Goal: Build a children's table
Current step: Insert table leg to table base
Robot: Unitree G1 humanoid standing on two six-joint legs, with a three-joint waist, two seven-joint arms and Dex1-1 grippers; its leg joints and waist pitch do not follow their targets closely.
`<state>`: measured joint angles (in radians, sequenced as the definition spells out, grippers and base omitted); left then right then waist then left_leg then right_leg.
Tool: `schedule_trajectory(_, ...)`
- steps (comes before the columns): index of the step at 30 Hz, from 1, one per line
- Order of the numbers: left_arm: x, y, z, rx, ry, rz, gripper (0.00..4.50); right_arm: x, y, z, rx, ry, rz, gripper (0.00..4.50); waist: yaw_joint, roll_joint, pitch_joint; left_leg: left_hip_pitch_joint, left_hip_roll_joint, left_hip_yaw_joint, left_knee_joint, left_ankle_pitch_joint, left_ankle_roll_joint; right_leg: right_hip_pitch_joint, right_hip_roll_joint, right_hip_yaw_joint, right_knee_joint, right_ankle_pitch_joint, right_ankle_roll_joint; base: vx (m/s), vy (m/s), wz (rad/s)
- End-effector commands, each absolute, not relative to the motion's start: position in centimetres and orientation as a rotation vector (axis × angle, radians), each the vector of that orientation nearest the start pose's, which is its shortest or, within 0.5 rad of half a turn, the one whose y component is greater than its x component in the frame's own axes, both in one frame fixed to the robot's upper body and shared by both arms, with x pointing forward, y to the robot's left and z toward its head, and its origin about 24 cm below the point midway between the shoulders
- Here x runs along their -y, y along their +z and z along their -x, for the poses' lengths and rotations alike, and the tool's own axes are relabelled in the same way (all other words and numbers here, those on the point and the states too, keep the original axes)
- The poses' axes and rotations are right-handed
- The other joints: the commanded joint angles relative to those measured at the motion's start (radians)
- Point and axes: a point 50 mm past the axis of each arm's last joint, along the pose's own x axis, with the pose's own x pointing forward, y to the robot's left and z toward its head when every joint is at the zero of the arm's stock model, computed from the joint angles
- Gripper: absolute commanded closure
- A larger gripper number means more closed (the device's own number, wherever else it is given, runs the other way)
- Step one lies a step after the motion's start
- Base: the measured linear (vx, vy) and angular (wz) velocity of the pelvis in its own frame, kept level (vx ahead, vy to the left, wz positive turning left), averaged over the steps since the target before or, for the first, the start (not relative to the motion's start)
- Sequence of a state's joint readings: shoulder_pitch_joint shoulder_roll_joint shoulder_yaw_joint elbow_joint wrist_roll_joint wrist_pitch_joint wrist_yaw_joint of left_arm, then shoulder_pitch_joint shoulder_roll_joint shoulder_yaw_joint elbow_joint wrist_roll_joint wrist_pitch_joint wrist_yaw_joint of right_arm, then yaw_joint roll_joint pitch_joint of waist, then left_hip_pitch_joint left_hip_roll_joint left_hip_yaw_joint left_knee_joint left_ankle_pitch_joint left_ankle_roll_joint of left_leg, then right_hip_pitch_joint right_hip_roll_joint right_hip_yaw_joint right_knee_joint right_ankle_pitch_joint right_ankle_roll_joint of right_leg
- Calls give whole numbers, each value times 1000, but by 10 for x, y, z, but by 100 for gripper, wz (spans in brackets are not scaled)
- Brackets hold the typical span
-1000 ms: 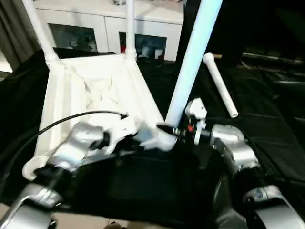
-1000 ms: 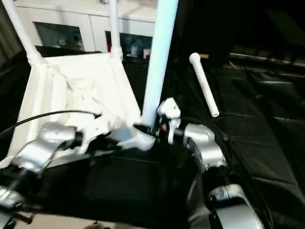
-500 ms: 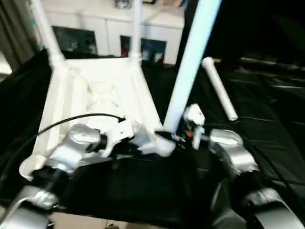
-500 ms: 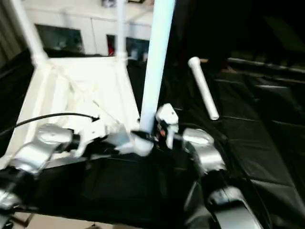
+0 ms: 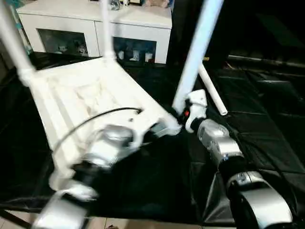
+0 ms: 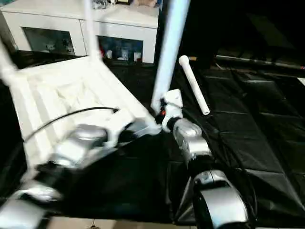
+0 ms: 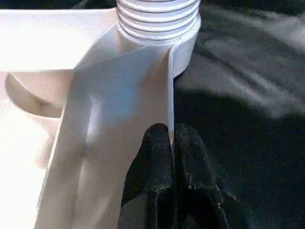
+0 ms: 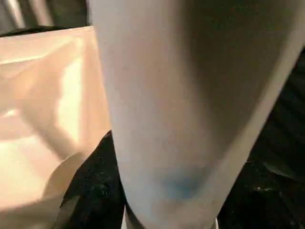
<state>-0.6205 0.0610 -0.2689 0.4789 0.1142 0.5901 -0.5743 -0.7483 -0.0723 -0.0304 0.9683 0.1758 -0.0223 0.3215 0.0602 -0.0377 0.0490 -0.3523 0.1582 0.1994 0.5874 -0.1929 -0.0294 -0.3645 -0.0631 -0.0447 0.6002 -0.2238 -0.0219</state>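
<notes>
A: Swung round since a second ago: tabletop [image 5: 90, 102] turned with its near corner toward 3 o'clock, far legs shifted to 10 and 11 o'clock. Some of that down to the camera tilting too.

B: And the grippers?

A: Left gripper [image 7: 171, 143] pinched narrow on the thin rim wall of the tabletop, just below the ribbed corner socket [image 7: 159, 21]. Right gripper [image 5: 183, 114] closed around the foot of the third leg [image 5: 195, 52], clamped on it close above the socket.

B: Why held like that?

A: Probably to brace the top with one claw while the other seats or twists the leg home. Gripping low on the leg likely gives better control where it enters the socket; gripping the rim beside that same corner keeps the top from sliding on the black cloth [image 5: 267, 124].

B: Count of parts?

A: One tabletop, upside down, ribbed underside showing, lying at centre-left. Four legs: two upright at the far corners, far-left leg [image 5: 12, 43] at 10 o'clock and far-right leg [image 5: 107, 33] at 11; one in the right claw at 1 o'clock; one loose leg [image 5: 212, 93] lying on the cloth toward 2 o'clock. One socket at the near-left corner apparently unfilled. White cabinet [image 5: 95, 28] behind, at 12.
</notes>
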Motion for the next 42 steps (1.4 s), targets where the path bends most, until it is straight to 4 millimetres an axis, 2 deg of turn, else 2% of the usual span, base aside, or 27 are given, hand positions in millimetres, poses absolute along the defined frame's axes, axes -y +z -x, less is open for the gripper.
schedule_trajectory(1, -52, 60, -333, -486, -739, -250, 450, 111, 2, -347, -447, 361, -110, 260, 4, -1, -45, 8, 82, -44, -88, -275, 0, 10, -107, 56, -81, -214, -198, 56, -4, -1)
schedule_trajectory(3, -52, 60, -334, -489, -721, -269, 450, 109, 2, -348, -448, 359, -108, 260, 6, -1, -45, 8, 82, -43, -85, -260, 18, 9, -106, 54, -83, -223, -201, 0, 0, 0)
schedule_trajectory(7, -61, 59, -336, -497, -697, -291, 450, 107, 2, -348, -448, 367, -96, 260, 7, -2, -46, 7, 81, -42, -86, -247, 23, 11, -105, 53, -86, -251, -190, 0, 0, 0)
schedule_trajectory(11, -67, 59, -337, -503, -680, -302, 450, 106, 5, -349, -432, 377, -99, 260, 6, 0, -45, 8, 83, -43, -89, -254, 19, 9, -104, 51, -87, -265, -188, 0, 0, 0)
schedule_trajectory(14, -69, 59, -336, -506, -677, -305, 450, 104, 10, -352, -410, 403, -133, 260, 3, 0, -42, 9, 84, -45, -93, -290, 7, 6, -104, 51, -92, -318, -176, 0, 0, 0)
schedule_trajectory(16, -70, 58, -336, -508, -677, -311, 450, 105, 16, -355, -391, 415, -141, 204, 4, 3, -41, 10, 85, -46, -94, -298, 2, 3, -103, 52, -93, -328, -171, 0, 0, 0)
schedule_trajectory(18, -73, 59, -337, -508, -676, -316, 450, 105, 25, -360, -356, 451, -142, 188, 2, 1, -41, 9, 84, -46, -93, -304, 3, 4, -103, 52, -94, -330, -173, 0, 0, 0)
schedule_trajectory(20, -75, 60, -338, -503, -677, -320, 450, 105, 33, -363, -329, 483, -145, 181, 2, 1, -44, 3, 85, -47, -94, -283, 4, 9, -106, 52, -91, -308, -176, 0, 0, 0)
schedule_trajectory(22, -76, 61, -339, -499, -680, -324, 450, 105, 36, -363, -316, 505, -146, 153, 2, 0, -53, -5, 86, -44, -88, -203, 26, 16, -104, 50, -76, -188, -198, 0, 0, 0)
schedule_trajectory(23, -76, 61, -339, -497, -681, -326, 450, 105, 38, -364, -307, 518, -145, 153, 2, 0, -53, -5, 86, -44, -88, -203, 26, 16, -104, 50, -76, -188, -198, 0, 0, 0)
schedule_trajectory(24, -78, 63, -340, -489, -687, -332, 450, 105, 43, -365, -288, 554, -148, 138, 4, -1, -53, -5, 83, -39, -81, -164, 53, 14, -101, 49, -73, -125, -221, 0, 0, 0)
schedule_trajectory(26, -81, 66, -342, -468, -701, -351, 450, 107, 53, -364, -246, 632, -141, 133, 4, -2, -52, -9, 82, -38, -79, -145, 71, 18, -100, 48, -71, -107, -230, 0, 0, 0)
schedule_trajectory(29, -86, 67, -340, -462, -748, -372, 450, 112, 60, -360, -221, 719, -133, 100, 6, 3, -56, -10, 83, -37, -73, -97, 91, 21, -100, 47, -62, -46, -243, 0, 0, 0)
schedule_trajectory(30, -88, 68, -339, -455, -770, -380, 450, 116, 63, -358, -214, 740, -121, 95, 8, 1, -58, -9, 83, -35, -69, -71, 102, 22, -98, 47, -58, -6, -249, 0, 0, 0)
schedule_trajectory(31, -89, 69, -339, -452, -780, -384, 450, 117, 63, -357, -211, 747, -115, 88, 8, 4, -60, -8, 84, -34, -66, -51, 109, 20, -98, 46, -51, 34, -260, 0, 0, 0)
schedule_trajectory(33, -91, 69, -338, -450, -797, -387, 450, 121, 65, -357, -207, 750, -112, 64, 9, 3, -64, -8, 84, -33, -63, -22, 118, 21, -97, 45, -45, 80, -273, 0, 0, 0)
schedule_trajectory(34, -91, 70, -337, -444, -808, -393, 450, 123, 66, -357, -205, 747, -114, 64, 11, 9, -67, -7, 86, -32, -58, 11, 130, 18, -94, 44, -37, 150, -293, 0, 0, 0)
schedule_trajectory(35, -92, 70, -337, -442, -816, -393, 450, 124, 67, -356, -202, 747, -113, 64, 11, 9, -68, -7, 86, -32, -56, 20, 133, 17, -93, 44, -33, 171, -300, 0, 0, 0)
schedule_trajectory(37, -93, 70, -336, -441, -826, -394, 450, 125, 69, -355, -189, 759, -115, 64, 13, 13, -64, -9, 87, -31, -56, -1, 134, 14, -94, 42, -34, 166, -310, 0, 0, 0)
schedule_trajectory(39, -93, 70, -336, -439, -834, -397, 450, 123, 70, -354, -181, 765, -127, 64, 12, 10, -61, -9, 88, -30, -58, -34, 123, 15, -95, 43, -38, 127, -307, 0, 0, 0)
schedule_trajectory(40, -92, 70, -336, -438, -839, -400, 450, 123, 71, -353, -177, 765, -134, 64, 12, 10, -59, -8, 89, -31, -61, -73, 100, 15, -96, 44, -44, 68, -297, 0, 0, 0)
schedule_trajectory(42, -92, 71, -336, -436, -846, -401, 450, 121, 71, -352, -179, 766, -143, 64, 14, 11, -57, -6, 88, -31, -63, -92, 79, 14, -97, 45, -48, 31, -286, 0, 0, 0)
